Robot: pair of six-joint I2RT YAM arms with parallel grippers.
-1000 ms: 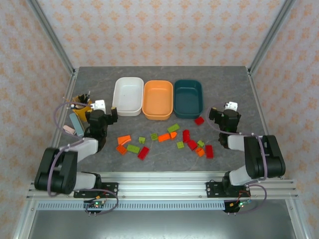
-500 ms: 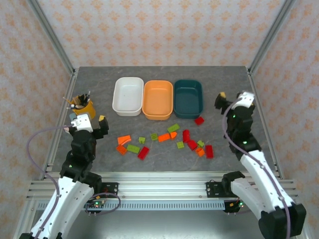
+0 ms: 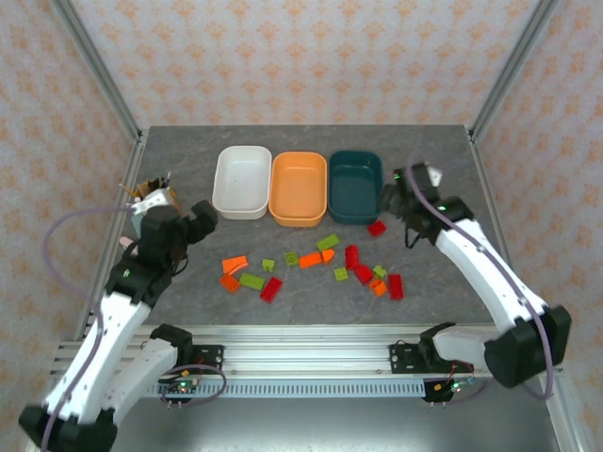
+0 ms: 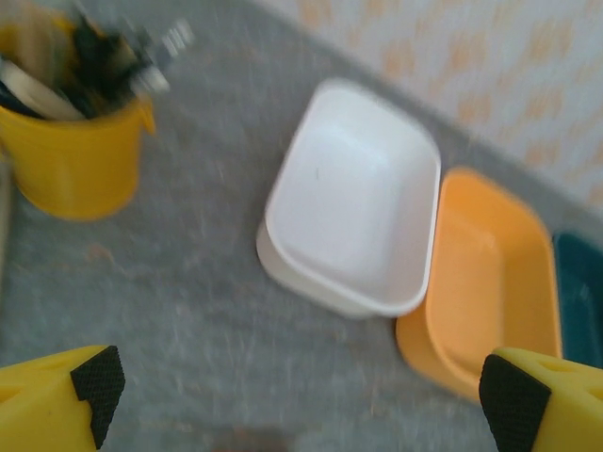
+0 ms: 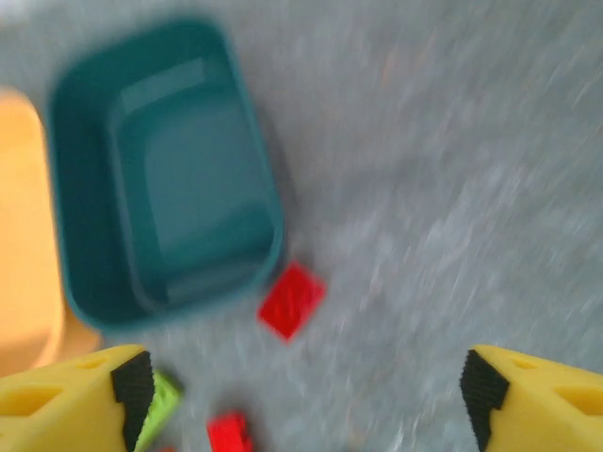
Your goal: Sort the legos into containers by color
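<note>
Three empty tubs stand in a row at the back: white (image 3: 242,182), orange (image 3: 299,188) and dark teal (image 3: 356,186). Red, orange and lime legos (image 3: 311,262) lie scattered on the grey table in front of them. My left gripper (image 3: 202,216) hovers open left of the white tub (image 4: 353,198), holding nothing (image 4: 301,405). On the other side, my right gripper (image 3: 394,193) is open (image 5: 306,395) above the table beside the teal tub (image 5: 160,179), over a red brick (image 5: 292,299) that lies by the tub's near corner (image 3: 377,227).
A yellow cup with pens (image 3: 151,195) stands at the left edge, also in the left wrist view (image 4: 75,160). A lime brick (image 5: 162,395) and another red brick (image 5: 229,433) lie near my right gripper's left finger. Frame posts rise at the table's back corners.
Both arms have lifted from their folded pose and swung inward. The left gripper moved up towards the white tub, the right one towards the teal tub. The legos have not moved.
</note>
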